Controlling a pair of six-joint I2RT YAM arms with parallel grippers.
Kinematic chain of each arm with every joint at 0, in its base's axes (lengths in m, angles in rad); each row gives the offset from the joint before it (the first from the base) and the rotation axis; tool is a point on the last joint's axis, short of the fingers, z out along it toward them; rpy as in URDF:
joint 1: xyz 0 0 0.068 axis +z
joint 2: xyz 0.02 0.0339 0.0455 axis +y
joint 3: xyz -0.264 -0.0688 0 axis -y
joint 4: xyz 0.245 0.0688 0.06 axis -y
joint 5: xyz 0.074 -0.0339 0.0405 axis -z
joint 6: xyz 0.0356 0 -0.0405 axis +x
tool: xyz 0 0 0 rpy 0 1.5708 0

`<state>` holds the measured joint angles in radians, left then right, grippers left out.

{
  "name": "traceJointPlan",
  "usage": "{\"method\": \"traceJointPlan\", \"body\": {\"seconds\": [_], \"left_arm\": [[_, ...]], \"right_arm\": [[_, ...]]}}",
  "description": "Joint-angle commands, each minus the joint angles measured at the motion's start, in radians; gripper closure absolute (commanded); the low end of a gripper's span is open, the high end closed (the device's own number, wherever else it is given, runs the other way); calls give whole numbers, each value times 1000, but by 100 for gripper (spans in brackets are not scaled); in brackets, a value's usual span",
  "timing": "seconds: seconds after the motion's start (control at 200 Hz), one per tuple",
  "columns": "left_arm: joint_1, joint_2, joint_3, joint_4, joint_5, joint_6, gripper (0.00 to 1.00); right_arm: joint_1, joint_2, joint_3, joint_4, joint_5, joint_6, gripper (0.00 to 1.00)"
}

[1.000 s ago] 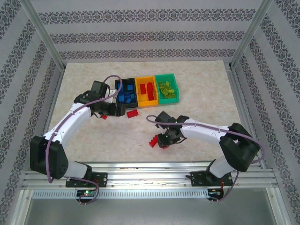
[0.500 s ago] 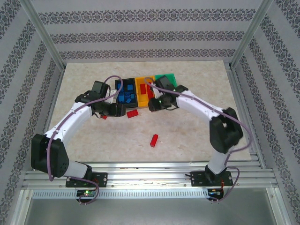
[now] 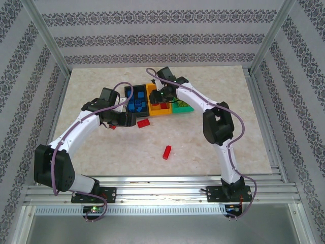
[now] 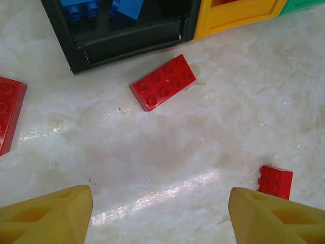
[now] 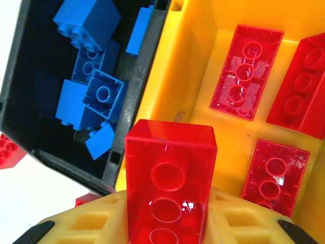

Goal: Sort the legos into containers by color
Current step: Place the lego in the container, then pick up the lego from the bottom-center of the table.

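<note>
**A:** Over the orange-yellow bin point(image 3: 161, 113), the right end effector point(image 3: 161, 96) is clenched on a red brick point(image 5: 170, 168). A second ago it was low over the bench point(image 3: 91, 86) near the front. Half a second ago it was at the bins' near side.

**B:** So the carry is done?

**A:** Looks like it. I'd say only the release is left for this piece. The left arm hasn't moved in that time.

**B:** How is the brick sitting?

**A:** In the wrist view its hollow underside faces the camera, so the studs face away. The long axis runs straight out from between the fingers, and the far end sticks out past them. It's close to the wall shared with the black bin point(image 5: 147, 66), which is full of blue bricks. A small shift toward the yellow middle before opening would be safer.

**B:** What's already in yellow?

**A:** Three red ones visible, undersides up.

**B:** And the left?

**A:** The left end effector point(image 4: 160, 213) is released, jaws wide, hovering over the bench just in front of the black bin. A flat red brick point(image 4: 163, 82) lies ahead of it, studs up, with its long axis diagonal to the bin front. Two more reds are loose: the front brick point(image 3: 166, 152), which hasn't shifted, and the side brick point(image 4: 7, 114).
</note>
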<state>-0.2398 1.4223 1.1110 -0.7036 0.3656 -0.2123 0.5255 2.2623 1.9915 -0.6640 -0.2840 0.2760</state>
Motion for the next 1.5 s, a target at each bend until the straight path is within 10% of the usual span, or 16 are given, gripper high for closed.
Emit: {"method": "traceJointPlan", "body": {"seconds": [0.0, 0.445, 1.019, 1.494], "left_arm": [[12, 12, 19, -23, 12, 14, 29], [12, 21, 19, -24, 8, 13, 29], [11, 52, 37, -24, 18, 13, 29], [11, 59, 27, -27, 12, 21, 28]], "right_arm": [[-12, 43, 36, -52, -18, -25, 63], [-12, -121, -148, -10, 6, -45, 46], [134, -667, -874, 118, 18, 34, 40], [249, -691, -1062, 129, -31, 159, 36]]}}
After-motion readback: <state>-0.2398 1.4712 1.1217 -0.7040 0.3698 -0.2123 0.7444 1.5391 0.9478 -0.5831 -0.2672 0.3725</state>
